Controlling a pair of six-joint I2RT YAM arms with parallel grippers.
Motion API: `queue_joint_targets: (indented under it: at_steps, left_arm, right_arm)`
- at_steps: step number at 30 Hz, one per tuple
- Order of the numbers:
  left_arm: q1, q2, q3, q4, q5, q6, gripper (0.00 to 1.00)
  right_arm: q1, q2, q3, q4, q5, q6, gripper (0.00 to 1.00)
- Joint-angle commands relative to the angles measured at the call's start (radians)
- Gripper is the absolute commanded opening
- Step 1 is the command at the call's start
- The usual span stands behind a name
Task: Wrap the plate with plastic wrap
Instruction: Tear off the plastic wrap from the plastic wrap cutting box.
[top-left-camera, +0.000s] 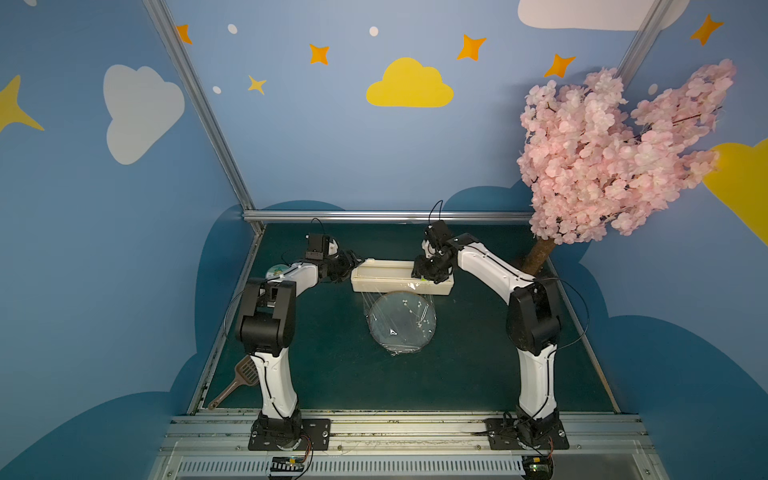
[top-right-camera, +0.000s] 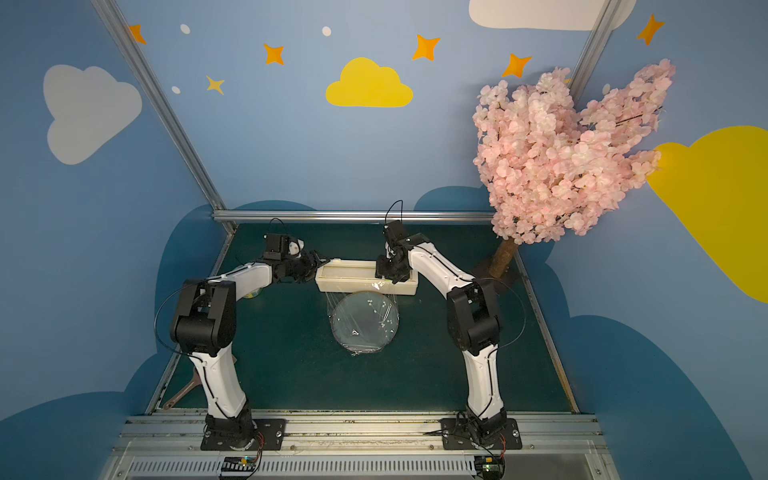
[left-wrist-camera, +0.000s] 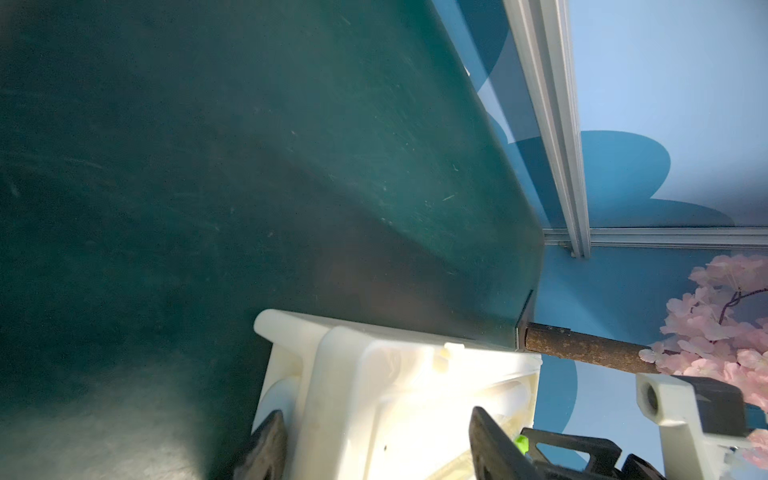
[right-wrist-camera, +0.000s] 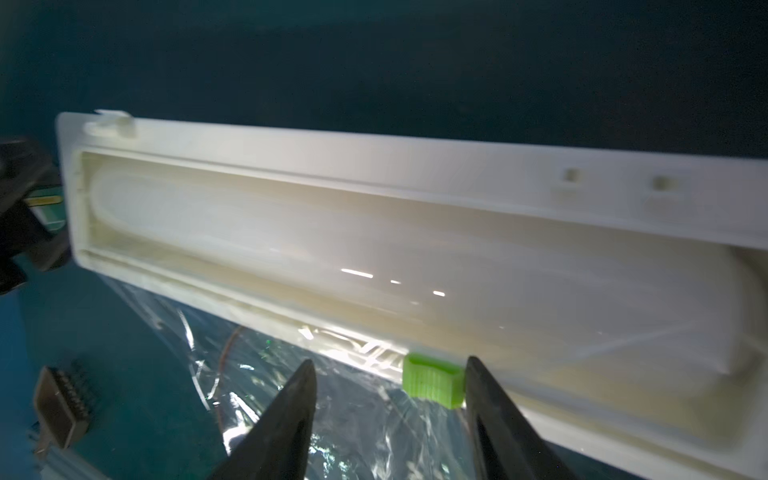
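The grey-blue plate (top-left-camera: 402, 322) (top-right-camera: 365, 322) lies flat mid-table, in front of the long cream dispenser box (top-left-camera: 386, 279) (top-right-camera: 353, 279). Crinkled plastic wrap (top-left-camera: 395, 303) (right-wrist-camera: 249, 374) runs from the box's front edge down over the plate. My left gripper (top-left-camera: 356, 264) (left-wrist-camera: 380, 449) is at the box's left end, with a finger on each side of that end. My right gripper (top-left-camera: 424, 276) (right-wrist-camera: 390, 370) hovers open over the box's front edge. A green slider (right-wrist-camera: 432, 382) sits between its fingers, against one of them.
A jar with a green-and-white lid (top-left-camera: 275, 272) is half hidden behind the left arm. A brown scoop (top-left-camera: 237, 380) lies at the front left table edge. The pink blossom tree (top-left-camera: 615, 153) with its trunk (top-left-camera: 538, 257) stands at the back right corner, close behind the right arm.
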Motion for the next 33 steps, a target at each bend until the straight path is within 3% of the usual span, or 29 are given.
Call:
queue_joint_targets:
  at_steps: [1, 12, 16, 20, 25, 33]
  left_arm:
    - [-0.056, -0.008, -0.014, 0.031, 0.112, -0.020, 0.68]
    - [-0.066, -0.020, -0.052, 0.080, 0.105, -0.052, 0.68]
    - [-0.063, -0.044, -0.032, 0.002, 0.082, -0.002, 0.68]
    - [-0.093, -0.110, 0.043, -0.234, -0.101, 0.164, 0.69]
    - [-0.196, -0.174, 0.121, -0.424, -0.367, 0.335, 0.70]
    - [-0.351, -0.123, 0.217, -0.535, -0.506, 0.419, 0.68]
  right_arm:
    - [0.086, 0.058, 0.051, 0.096, -0.141, 0.030, 0.57]
    - [0.125, 0.157, 0.183, 0.116, -0.215, 0.080, 0.56]
    - [0.113, 0.117, 0.190, 0.060, -0.200, 0.040, 0.56]
    - [0.074, -0.005, 0.118, 0.054, -0.211, -0.011, 0.57]
    - [-0.009, -0.180, -0.040, 0.073, -0.208, -0.052, 0.58]
    - [-0.182, -0.259, -0.234, 0.025, -0.072, -0.086, 0.57]
